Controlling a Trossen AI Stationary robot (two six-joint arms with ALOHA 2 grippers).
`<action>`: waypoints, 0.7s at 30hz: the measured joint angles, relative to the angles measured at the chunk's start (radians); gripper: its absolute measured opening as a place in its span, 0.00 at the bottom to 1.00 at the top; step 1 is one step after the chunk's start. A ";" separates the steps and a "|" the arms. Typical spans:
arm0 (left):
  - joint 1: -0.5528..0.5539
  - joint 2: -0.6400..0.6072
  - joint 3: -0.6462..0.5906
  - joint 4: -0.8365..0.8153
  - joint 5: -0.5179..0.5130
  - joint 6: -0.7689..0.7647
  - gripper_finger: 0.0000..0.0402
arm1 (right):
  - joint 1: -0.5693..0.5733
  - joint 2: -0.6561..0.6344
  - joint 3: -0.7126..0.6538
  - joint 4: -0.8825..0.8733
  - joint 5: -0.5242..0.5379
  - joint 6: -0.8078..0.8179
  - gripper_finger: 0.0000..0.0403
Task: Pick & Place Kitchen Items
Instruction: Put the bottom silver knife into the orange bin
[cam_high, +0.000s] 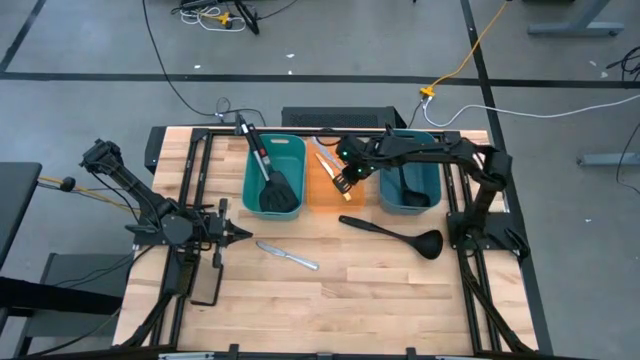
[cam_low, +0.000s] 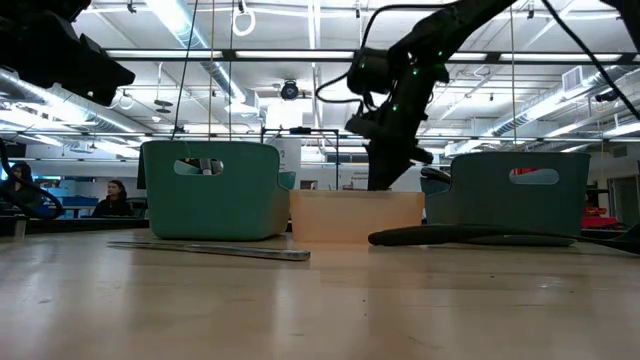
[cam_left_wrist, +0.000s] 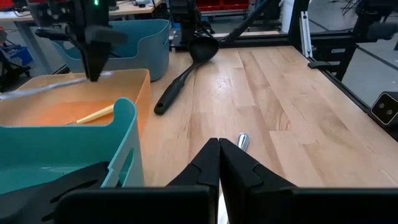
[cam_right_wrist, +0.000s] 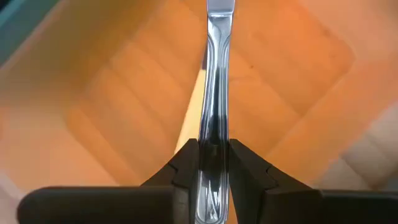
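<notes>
My right gripper (cam_high: 345, 181) hangs over the orange bin (cam_high: 322, 200), shut on a small silver knife (cam_right_wrist: 216, 74); in the low view it (cam_low: 385, 170) reaches down behind the bin's front wall. A pale-yellow knife (cam_left_wrist: 94, 114) lies on the orange bin's floor. A second silver knife (cam_high: 288, 255) lies flat on the table, just ahead of my shut, empty left gripper (cam_high: 230, 233). A black ladle (cam_high: 395, 232) lies on the table in front of the bins. A black slotted spatula (cam_high: 272, 180) leans in the left teal bin (cam_high: 252, 190). Another ladle (cam_high: 405, 190) sits in the right teal bin. My right gripper pinches the silver knife near one end (cam_right_wrist: 214, 155) between its two fingers, which come from above and point down into the orange bin. The rest of the knife (cam_high: 325, 155) sticks out toward the bin's far side. It hangs clear of the bin floor.
A flat black pad (cam_high: 205, 287) lies near the table's front left, beside my left arm. The three bins stand in a row at the table's far middle. Bare wood (cam_high: 350, 300) lies in front of the ladle and the knife.
</notes>
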 joint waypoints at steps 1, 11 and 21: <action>0.000 0.000 0.000 0.000 0.000 0.000 0.02 | -0.001 0.012 0.000 0.005 -0.006 0.001 0.16; 0.000 0.000 0.000 0.000 0.000 0.003 0.02 | -0.001 0.086 0.001 0.025 -0.020 0.026 0.16; 0.000 0.000 0.000 -0.001 0.000 0.001 0.02 | -0.008 0.150 0.001 0.075 -0.030 0.022 0.16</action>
